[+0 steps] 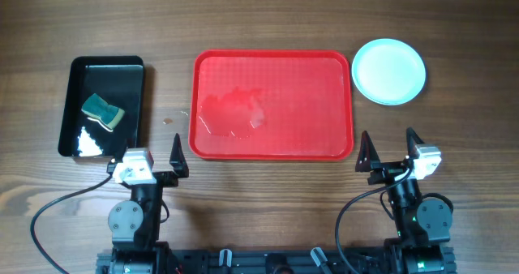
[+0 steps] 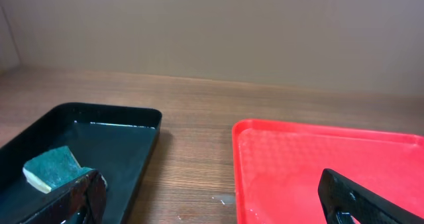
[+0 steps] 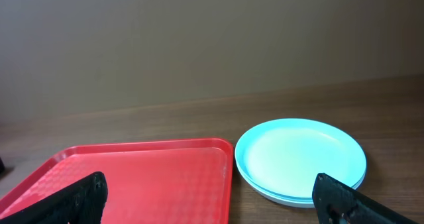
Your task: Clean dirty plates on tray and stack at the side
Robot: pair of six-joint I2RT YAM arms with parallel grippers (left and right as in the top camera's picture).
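The red tray (image 1: 308, 79) lies in the middle of the table with nothing on it but a wet film (image 1: 235, 112). The plates (image 1: 389, 71) sit stacked on the wood just right of the tray's far corner, a pale turquoise one on top. In the right wrist view the plates (image 3: 298, 154) show further rims under the top one. My left gripper (image 1: 150, 156) hovers open near the tray's front left corner. My right gripper (image 1: 389, 148) hovers open near the front right corner. Neither holds anything.
A glossy black tray (image 1: 77, 104) stands at the left and holds a green sponge (image 1: 103, 112) and some water (image 1: 87, 143). A few drops (image 1: 169, 121) lie on the wood between the two trays. The left wrist view shows the sponge (image 2: 53, 168) beside its left finger.
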